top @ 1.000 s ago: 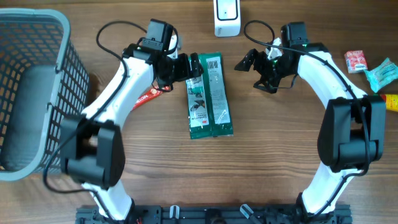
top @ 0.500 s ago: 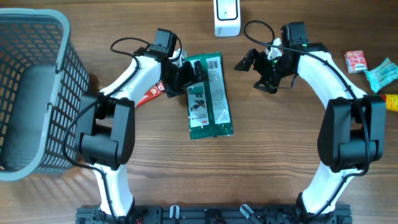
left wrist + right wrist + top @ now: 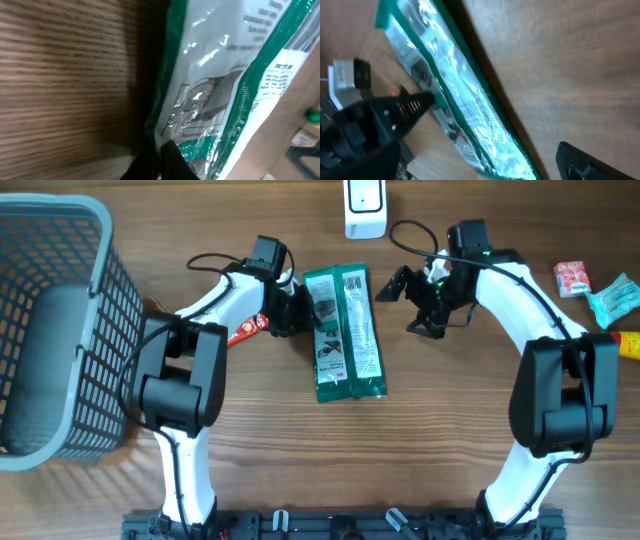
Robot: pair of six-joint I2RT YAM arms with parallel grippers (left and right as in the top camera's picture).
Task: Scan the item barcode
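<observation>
- The green-and-clear plastic packet (image 3: 347, 332) lies flat on the wooden table (image 3: 450, 440) between the two arms. A second ago it sat nearly square. Now it has slid a little towards the right arm, its tilt about the same.
- The left fingers (image 3: 296, 308) were spread at the packet's left edge a second ago. They are now clenched on that edge, near the middle of its length.
- The right fingers (image 3: 392, 282) remain released and wide apart, just beside the packet's far right corner and not touching it. That arm has barely shifted.
- Only the left wrist view shows the film crumpled where a dark finger meets the packet's edge.
- Only the overhead view shows the white box-shaped scanner (image 3: 364, 207) beyond the packet's far end, the grey plastic basket (image 3: 60, 212) at the left and the red wrapper (image 3: 246, 329) under the left arm.
- The right wrist view shows the packet's glossy long side, with one finger on either side of the frame.
</observation>
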